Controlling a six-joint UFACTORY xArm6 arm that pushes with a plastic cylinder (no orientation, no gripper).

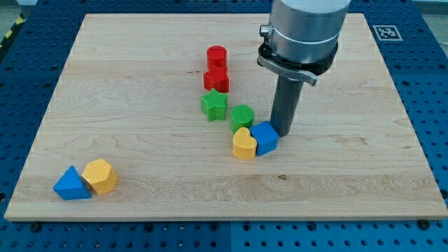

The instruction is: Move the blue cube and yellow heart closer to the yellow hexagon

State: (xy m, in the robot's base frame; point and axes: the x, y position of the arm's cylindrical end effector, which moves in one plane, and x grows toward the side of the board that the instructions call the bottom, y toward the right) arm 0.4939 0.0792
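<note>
The blue cube (265, 137) sits right of the board's middle, touching the yellow heart (243, 144) on its left. My tip (283, 132) rests on the board against the cube's upper right side. The yellow hexagon (100, 176) lies far off at the view's bottom left, touching a blue triangle (71, 185) on its left.
A green cylinder (242, 117) stands just above the heart and cube. A green star (214, 105) is up-left of it. A red star (217, 79) and a red cylinder (217, 56) stand above that. The wooden board (364, 161) lies on a blue pegboard table.
</note>
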